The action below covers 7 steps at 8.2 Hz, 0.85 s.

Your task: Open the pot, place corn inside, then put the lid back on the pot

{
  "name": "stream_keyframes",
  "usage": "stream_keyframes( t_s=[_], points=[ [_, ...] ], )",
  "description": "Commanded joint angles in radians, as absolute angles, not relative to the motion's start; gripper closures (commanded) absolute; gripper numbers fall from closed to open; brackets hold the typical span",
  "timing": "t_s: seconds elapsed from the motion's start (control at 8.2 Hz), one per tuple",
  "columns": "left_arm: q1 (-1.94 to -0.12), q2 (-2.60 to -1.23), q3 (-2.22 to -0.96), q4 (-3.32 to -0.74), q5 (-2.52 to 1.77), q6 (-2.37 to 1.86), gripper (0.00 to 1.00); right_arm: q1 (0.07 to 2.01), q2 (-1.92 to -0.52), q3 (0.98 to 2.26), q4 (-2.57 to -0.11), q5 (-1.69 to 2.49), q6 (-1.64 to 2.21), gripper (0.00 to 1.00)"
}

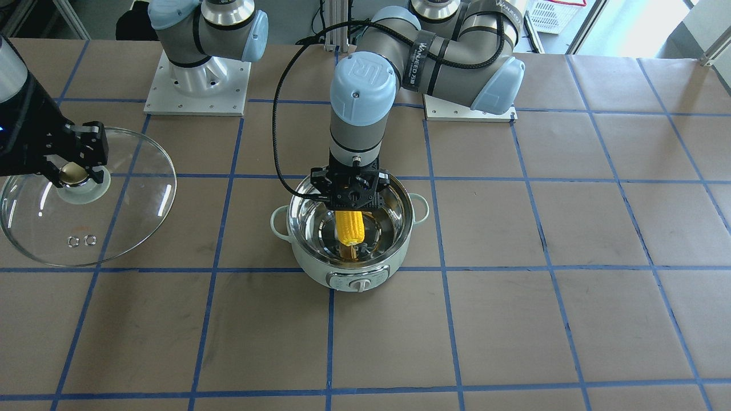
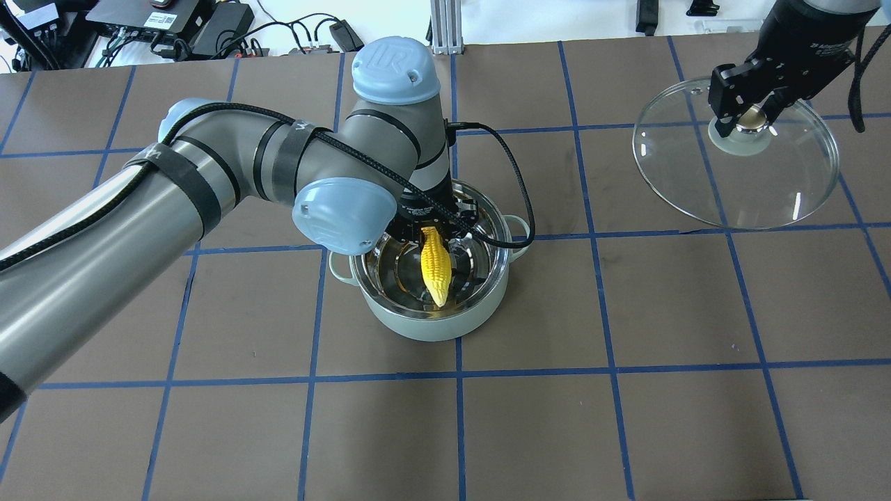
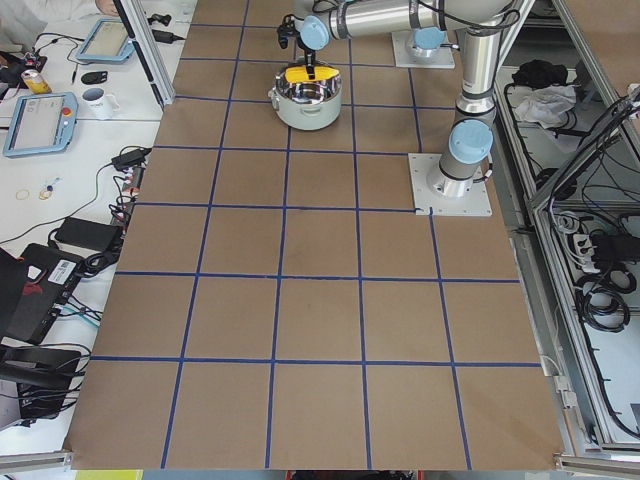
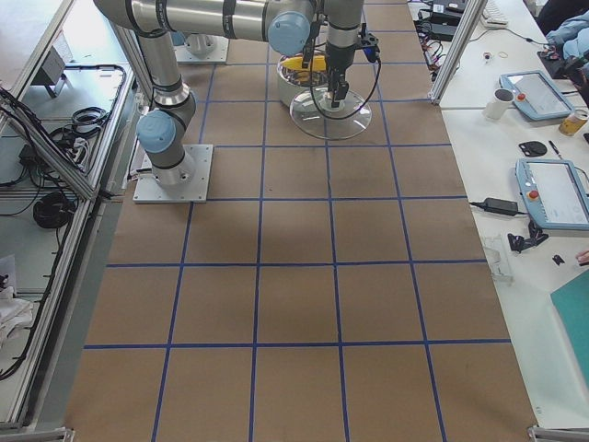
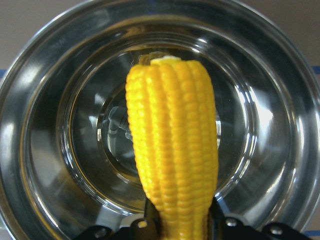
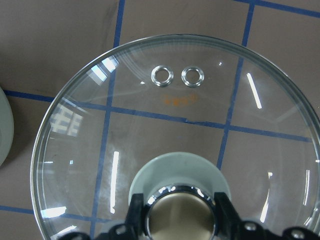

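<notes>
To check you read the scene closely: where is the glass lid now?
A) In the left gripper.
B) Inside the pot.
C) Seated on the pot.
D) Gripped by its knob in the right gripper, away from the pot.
D: the right gripper is shut on the knob of the lid, apart from the open pot.

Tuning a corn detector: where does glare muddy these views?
Left wrist view: bright streaks ring the steel wall of the pot around the corn. Right wrist view: white highlights streak the lid. Front-facing and overhead views: smaller glints on its glass.
</notes>
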<state>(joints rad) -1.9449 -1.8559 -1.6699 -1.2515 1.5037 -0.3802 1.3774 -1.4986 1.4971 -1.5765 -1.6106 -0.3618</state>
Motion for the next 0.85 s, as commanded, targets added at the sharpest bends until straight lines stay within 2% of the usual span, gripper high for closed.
stream_keyframes(
  t_s=[0.0,0.49,0.73],
  points=[
    [-1.945,-1.865,-1.671,-1.249,1.509,-0.385,0.0,1.378,-1.499,1.497,-1.574,-1.609,-0.359,1.0],
    [-1.931,-1.842,-1.648,-1.337,1.572,-0.327,0.0,1.378,-1.499,1.497,-1.574,-1.609,-0.359,1.0],
    [-1.847,-1.812,-1.586,-1.374,1.609,-0.237,0.0,1.378,-1.499,1.499,-1.571,-1.609,-0.356,1.0]
  ],
)
